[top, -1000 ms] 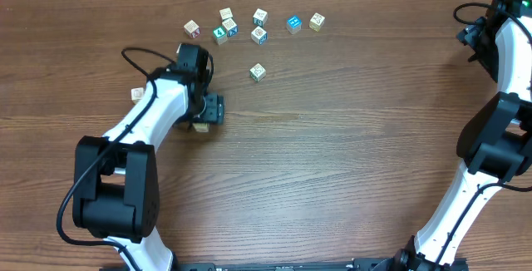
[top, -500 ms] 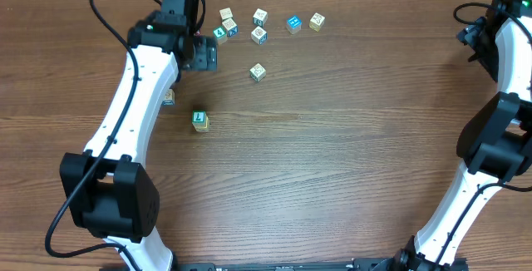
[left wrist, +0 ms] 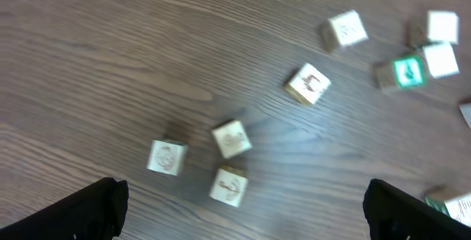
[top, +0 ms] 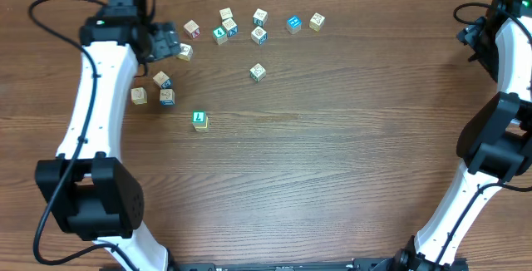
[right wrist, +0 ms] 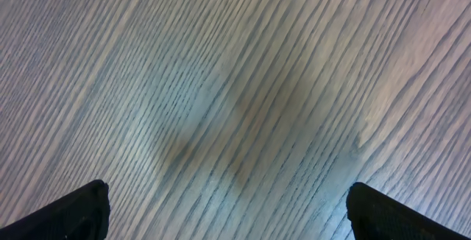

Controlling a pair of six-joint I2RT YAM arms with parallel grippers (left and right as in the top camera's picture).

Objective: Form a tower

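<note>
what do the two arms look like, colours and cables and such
Both have smooth white tubular links joined by bulky black joint housings. The left arm trails a loose black cable; the right arm shows a small green light near its top. The left pincer and right pincer are black.

– The tower (top: 199, 120)?
– Pale wood, teal face with a white mark.
– The cubes (top: 258, 71) behind it?
– Cream, printed (one blue cube (top: 293, 24) farther right); table (top: 332, 155) brown, wood-grained.
</note>
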